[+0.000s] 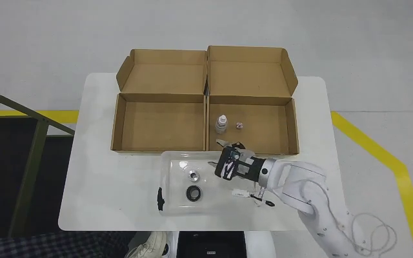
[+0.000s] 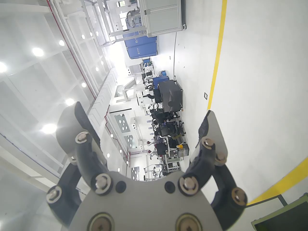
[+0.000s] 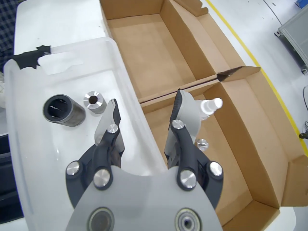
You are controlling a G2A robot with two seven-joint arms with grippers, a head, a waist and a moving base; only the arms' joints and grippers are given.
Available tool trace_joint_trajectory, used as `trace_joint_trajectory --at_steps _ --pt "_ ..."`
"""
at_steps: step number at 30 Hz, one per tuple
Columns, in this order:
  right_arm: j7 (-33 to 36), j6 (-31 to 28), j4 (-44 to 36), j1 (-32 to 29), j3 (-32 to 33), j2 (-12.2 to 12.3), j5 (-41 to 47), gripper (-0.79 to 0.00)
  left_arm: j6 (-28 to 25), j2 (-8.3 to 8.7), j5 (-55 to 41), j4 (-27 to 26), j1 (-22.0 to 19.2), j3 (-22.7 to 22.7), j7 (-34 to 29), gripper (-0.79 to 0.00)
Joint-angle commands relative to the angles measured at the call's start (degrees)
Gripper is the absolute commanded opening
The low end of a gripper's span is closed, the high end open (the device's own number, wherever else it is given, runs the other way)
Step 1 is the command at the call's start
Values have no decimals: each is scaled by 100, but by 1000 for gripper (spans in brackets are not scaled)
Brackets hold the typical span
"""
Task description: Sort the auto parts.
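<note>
The right gripper (image 3: 147, 103) hangs with its two fingers about half open and nothing between them, over the line where the clear plastic bin (image 3: 127, 80) meets the right-hand brown cardboard box (image 3: 240, 169). One fingertip is above the bin and the other above the box.

In the bin, just beside the nearer fingertip, stands a small silver metal collet (image 3: 94, 102) with a dark hole in its top. Just beside that is a larger dark steel cylindrical sleeve (image 3: 63, 112), upright, with its bore facing up. A scrap of black tape (image 3: 28, 58) clings to the bin's rim on the side away from the boxes.

In the right-hand box a small white plastic bottle (image 3: 211, 104) sits close to the wall it shares with the neighbouring box. A small round silver slotted part (image 3: 202, 144) lies near it. The left-hand brown cardboard box (image 3: 149, 49) sits hard against the first, and both have their lids folded back. Everything rests on a white table (image 1: 97, 161).

The left gripper (image 2: 144, 110) points out across the hall's pale floor, fingers wide apart and holding nothing
</note>
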Motion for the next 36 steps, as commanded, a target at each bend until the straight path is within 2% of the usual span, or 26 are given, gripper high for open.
trace_joint_trajectory --at_steps 1,14,36 --pt "-17 -53 80 37 -134 -13 -10 -391 0 0 0 0 0 0 0 0" --pt "39 -239 538 373 -838 -111 -91 -394 0 0 0 0 0 0 0 0" --pt "246 -383 1233 788 -1196 -184 -188 -400 0 0 0 0 0 0 0 0"
